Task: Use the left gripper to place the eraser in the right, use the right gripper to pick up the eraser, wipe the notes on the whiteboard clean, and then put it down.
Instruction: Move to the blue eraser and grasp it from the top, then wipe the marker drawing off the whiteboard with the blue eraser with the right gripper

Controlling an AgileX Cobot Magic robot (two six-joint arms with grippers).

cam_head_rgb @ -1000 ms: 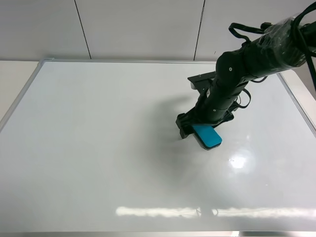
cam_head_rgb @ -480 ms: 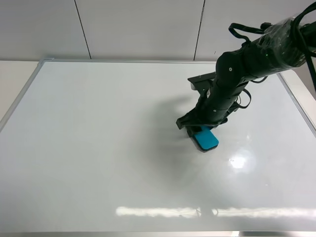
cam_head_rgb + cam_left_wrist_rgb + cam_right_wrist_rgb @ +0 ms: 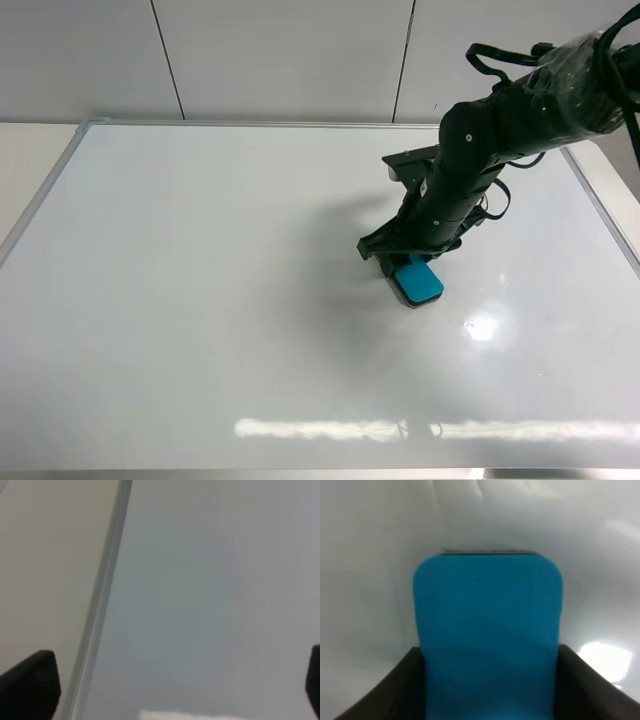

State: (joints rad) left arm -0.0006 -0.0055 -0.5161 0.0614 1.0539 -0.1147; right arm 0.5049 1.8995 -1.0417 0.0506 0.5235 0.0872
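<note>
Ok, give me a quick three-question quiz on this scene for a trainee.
1. What colour is the eraser? A red, B teal-blue, C yellow.
2. True or false: the left pincer grips the eraser.
3. Fill in: the eraser sits between the jaws of the right pincer, over the ____.
Key: 1 B. 2 False: the left pincer is open and empty. 3 whiteboard.

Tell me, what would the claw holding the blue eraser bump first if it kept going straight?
The whiteboard. The right gripper points down at it, and its eraser seems nearly touching.
</note>
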